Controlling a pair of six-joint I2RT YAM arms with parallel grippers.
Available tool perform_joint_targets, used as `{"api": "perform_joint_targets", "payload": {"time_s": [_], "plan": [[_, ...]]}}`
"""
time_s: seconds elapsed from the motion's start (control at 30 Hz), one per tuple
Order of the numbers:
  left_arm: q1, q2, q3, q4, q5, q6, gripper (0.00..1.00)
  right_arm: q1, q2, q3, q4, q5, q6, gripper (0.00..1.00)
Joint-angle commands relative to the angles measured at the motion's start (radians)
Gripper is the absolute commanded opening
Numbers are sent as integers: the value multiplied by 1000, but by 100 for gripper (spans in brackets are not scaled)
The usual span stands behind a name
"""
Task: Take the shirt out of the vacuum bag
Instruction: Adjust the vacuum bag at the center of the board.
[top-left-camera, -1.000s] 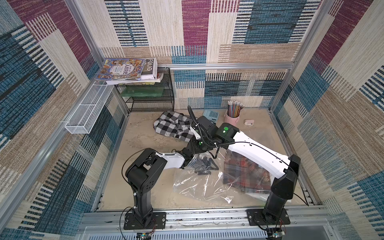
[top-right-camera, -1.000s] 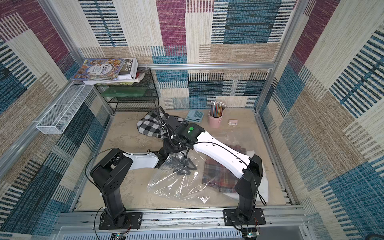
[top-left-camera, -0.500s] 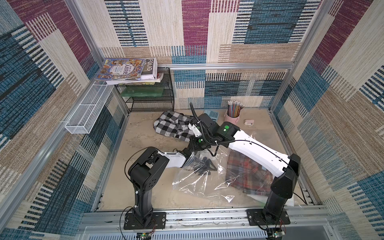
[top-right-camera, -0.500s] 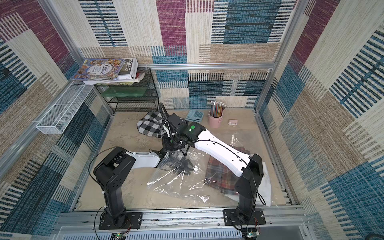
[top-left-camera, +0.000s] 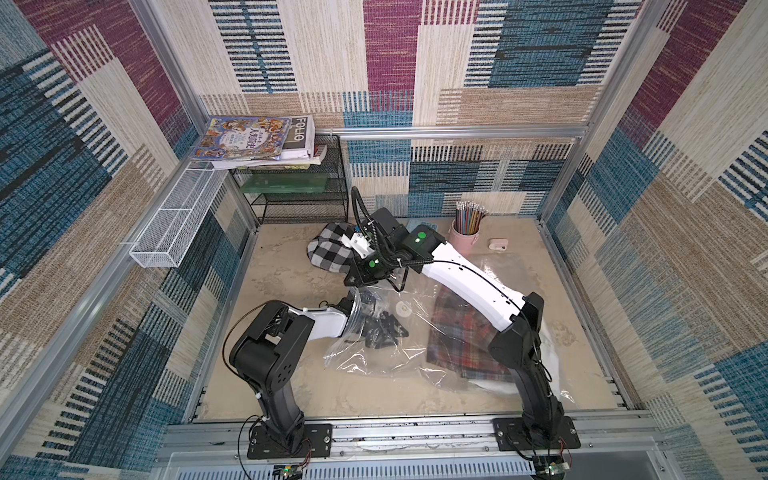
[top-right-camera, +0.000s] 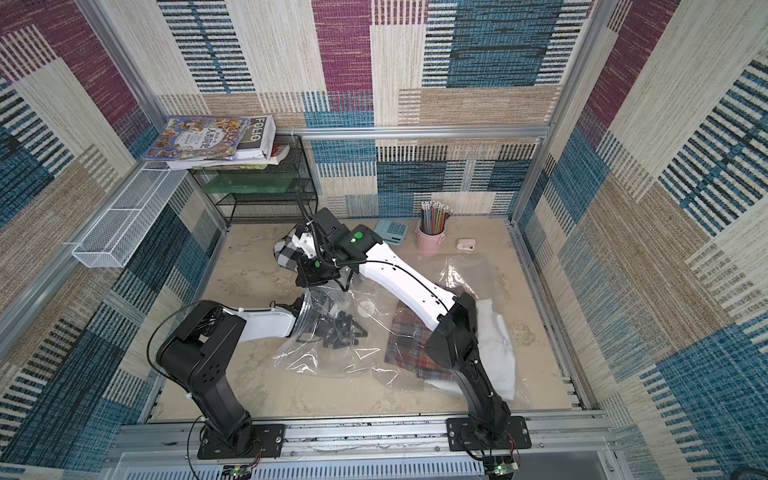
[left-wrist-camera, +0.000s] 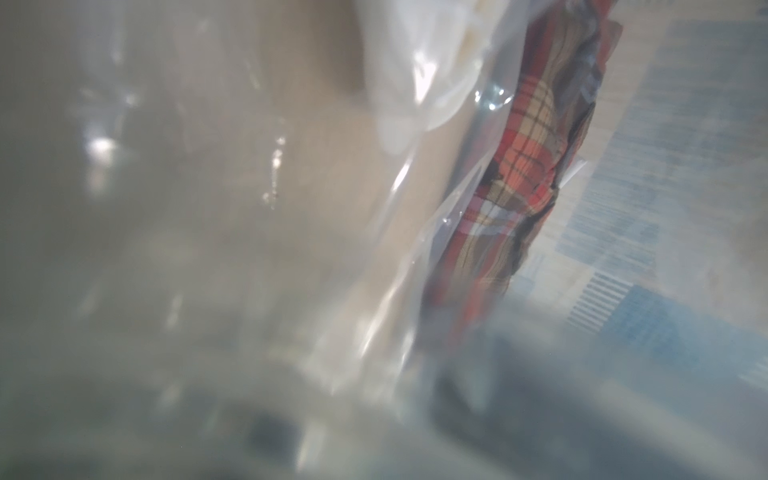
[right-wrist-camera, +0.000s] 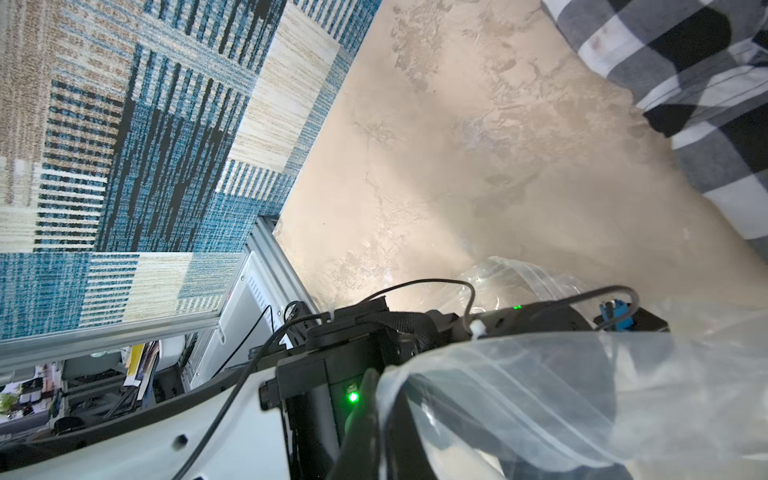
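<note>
Because the left gripper (top-left-camera: 386, 330) sits inside the vacuum bag (top-left-camera: 374, 368), the shirt (top-left-camera: 461, 336) lies straight ahead of it, toward the right of the frame in both top views, near but not touching. Film and glare hide whether its jaws stand apart or together. The red plaid shirt lies flat at the bag's end away from the mouth, with its long axis running from upper to lower frame, across the line of reach. The right gripper (top-left-camera: 358, 286), jaws together on the bag's raised mouth edge, is farther from the shirt. For withdrawal, bare table (top-left-camera: 291, 374) at lower left appears open; the checked cloth (top-left-camera: 328, 249) crowds the upper side.
</note>
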Motion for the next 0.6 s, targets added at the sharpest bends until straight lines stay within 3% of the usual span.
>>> {"api": "perform_joint_targets", "payload": {"time_s": [0.0, 0.07, 0.17, 0.23, 0.33, 0.57], "plan": [[3, 6, -24, -66, -66, 8, 50, -1, -33, -32, 30, -51, -26, 18], [3, 16, -21, -61, -65, 9, 49, -15, -85, -93, 54, -47, -19, 45], [3, 32, -6, -65, -62, 14, 50, -43, -191, -205, 115, -42, 4, 70], [4, 37, 1, -72, -67, 18, 53, -72, -268, -282, 152, -39, 28, 81], [8, 33, 9, -102, -75, 33, 55, -126, -385, -383, 172, -12, 49, 89], [23, 1, 1, -119, -74, 51, 61, -367, -684, -728, 139, 103, 90, 90]]}}
